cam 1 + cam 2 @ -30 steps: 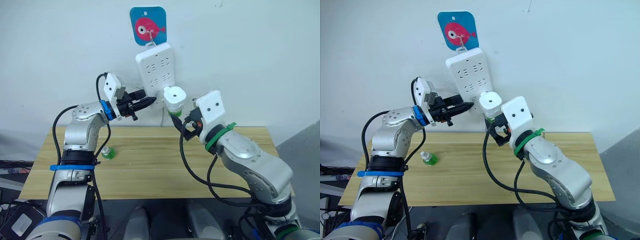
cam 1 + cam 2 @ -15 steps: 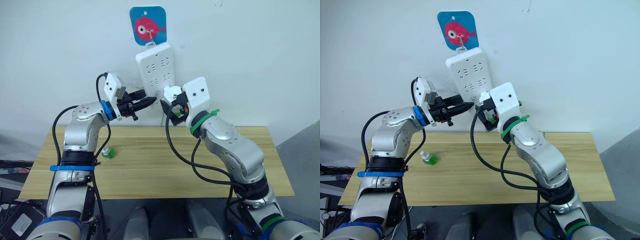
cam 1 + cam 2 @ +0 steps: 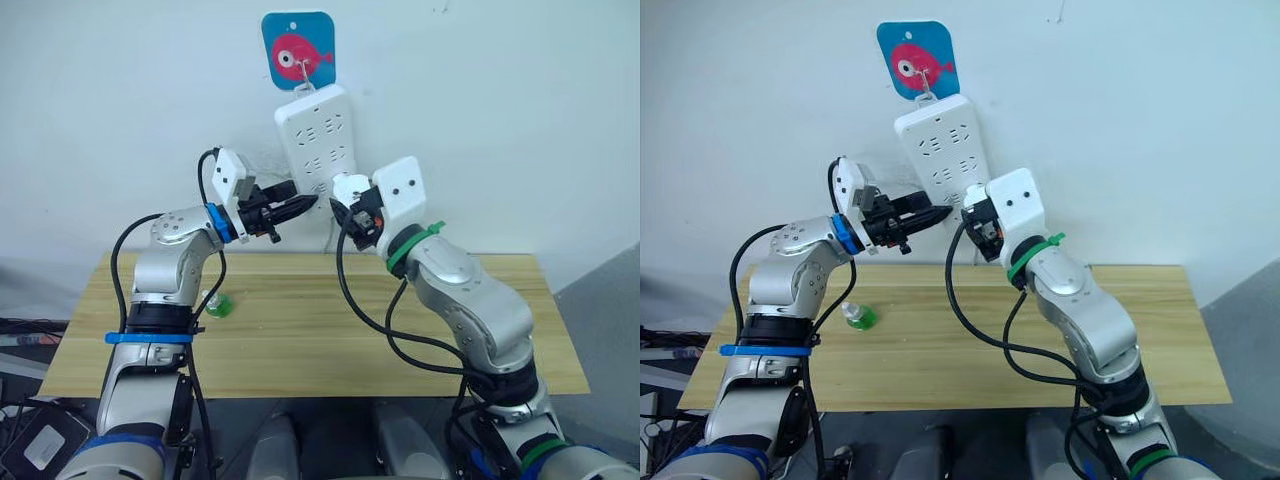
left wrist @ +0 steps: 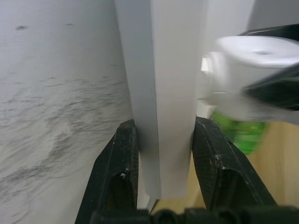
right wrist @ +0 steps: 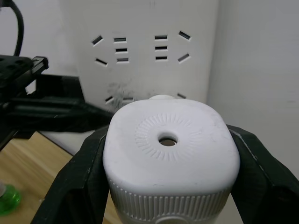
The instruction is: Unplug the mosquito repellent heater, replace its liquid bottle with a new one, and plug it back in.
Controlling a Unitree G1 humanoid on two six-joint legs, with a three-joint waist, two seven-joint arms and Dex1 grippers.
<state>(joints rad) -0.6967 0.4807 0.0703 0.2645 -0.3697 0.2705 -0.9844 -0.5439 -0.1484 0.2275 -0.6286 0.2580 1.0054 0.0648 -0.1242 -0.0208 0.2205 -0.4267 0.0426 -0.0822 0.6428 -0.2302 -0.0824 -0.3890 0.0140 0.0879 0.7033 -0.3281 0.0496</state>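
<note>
The white mosquito repellent heater [image 5: 169,144] sits between my right gripper's black fingers [image 5: 74,182], which are shut on its sides. A green liquid bottle [image 4: 238,133] hangs under it. My right gripper [image 3: 352,208] holds the heater [image 3: 347,188] against the lower sockets of the white power strip [image 3: 315,135] on the wall; whether its prongs are in a socket is hidden. My left gripper [image 3: 303,203] is shut on the strip's left edge, one finger [image 4: 119,172] on each face. Another green bottle [image 3: 215,303] stands on the wooden table [image 3: 320,345] at the left.
The strip hangs from a hook on a blue fish plaque [image 3: 297,50] on the white wall. Its cable drops behind the table. The right arm's black cables [image 3: 360,310] loop over the table's middle.
My right arm has swung left, closing its gripper on the heater at the strip's lower sockets. The left gripper is still shut on the strip's left edge.
</note>
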